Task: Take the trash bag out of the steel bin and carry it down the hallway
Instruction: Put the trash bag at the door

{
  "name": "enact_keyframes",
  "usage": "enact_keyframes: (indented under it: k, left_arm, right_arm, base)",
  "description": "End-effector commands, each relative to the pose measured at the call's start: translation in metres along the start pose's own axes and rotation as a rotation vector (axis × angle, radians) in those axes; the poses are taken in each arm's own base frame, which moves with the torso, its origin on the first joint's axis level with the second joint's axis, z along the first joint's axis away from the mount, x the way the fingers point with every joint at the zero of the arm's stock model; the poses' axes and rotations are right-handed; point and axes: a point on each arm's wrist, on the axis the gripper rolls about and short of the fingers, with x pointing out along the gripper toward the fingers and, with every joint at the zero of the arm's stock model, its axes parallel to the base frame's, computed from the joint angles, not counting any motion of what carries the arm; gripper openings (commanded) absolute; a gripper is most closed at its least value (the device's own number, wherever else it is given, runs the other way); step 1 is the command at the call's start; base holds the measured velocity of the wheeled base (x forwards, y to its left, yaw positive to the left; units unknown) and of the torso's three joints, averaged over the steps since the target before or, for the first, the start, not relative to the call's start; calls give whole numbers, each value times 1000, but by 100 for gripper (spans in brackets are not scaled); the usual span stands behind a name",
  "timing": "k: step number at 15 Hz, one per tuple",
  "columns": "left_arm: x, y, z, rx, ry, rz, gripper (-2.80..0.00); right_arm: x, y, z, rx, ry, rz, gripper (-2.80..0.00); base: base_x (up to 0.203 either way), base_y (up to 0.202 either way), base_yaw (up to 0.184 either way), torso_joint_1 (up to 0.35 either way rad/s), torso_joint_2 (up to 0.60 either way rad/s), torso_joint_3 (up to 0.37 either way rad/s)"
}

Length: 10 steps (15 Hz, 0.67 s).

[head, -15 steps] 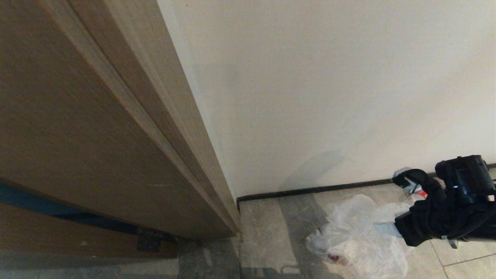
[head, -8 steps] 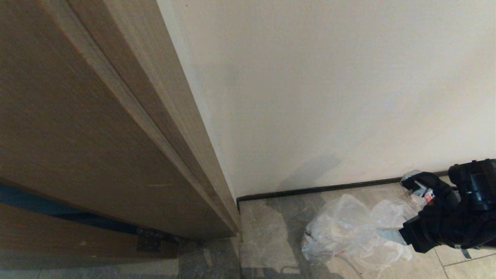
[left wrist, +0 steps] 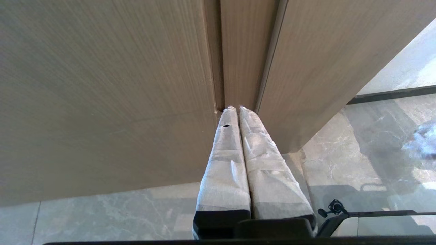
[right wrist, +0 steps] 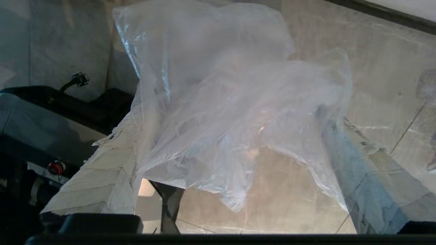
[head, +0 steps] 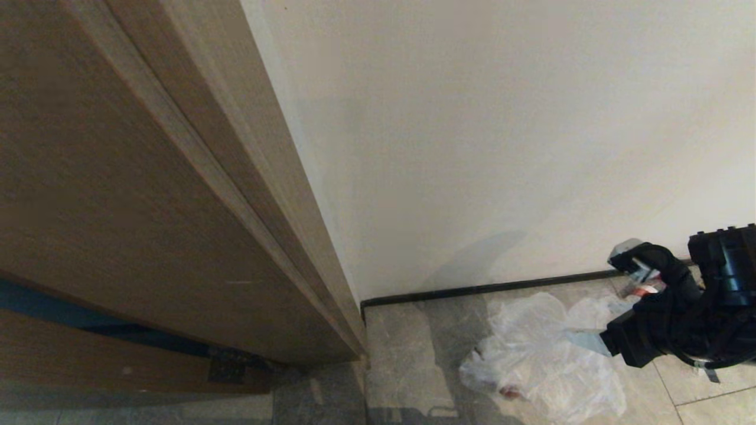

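The trash bag (head: 543, 354), a thin, clear, crinkled liner with a small reddish scrap showing through it, lies slumped on the beige marble-look floor tiles (head: 407, 354) directly ahead of the right gripper (head: 599, 301). That gripper's fingers (right wrist: 102, 177) stand wide apart, the loose film draped across the gap, not pinched. Just beyond runs the black skirting (head: 472, 290) under a white wall (head: 502, 147). The left gripper (left wrist: 235, 110), fingers pressed together and empty, points at a wooden door frame (left wrist: 102, 85).

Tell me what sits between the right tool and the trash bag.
Nothing visible. The right tool stands open, and the bag drapes over its fingers, its bulk on the floor by the wall.
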Motion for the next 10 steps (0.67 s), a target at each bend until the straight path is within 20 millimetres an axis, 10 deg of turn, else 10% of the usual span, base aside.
enact_keyframes:
  k: [1, 10]
  left_arm:
    - [0, 0, 0, 0, 0, 0, -280]
    - [0, 0, 0, 0, 0, 0, -280]
  right_arm:
    - [-1, 3, 2, -16, -13, 11, 0]
    - [1, 10, -7, -35, 39, 10, 0]
  base:
    - [0, 0, 0, 0, 0, 0]
    - [0, 0, 0, 0, 0, 0]
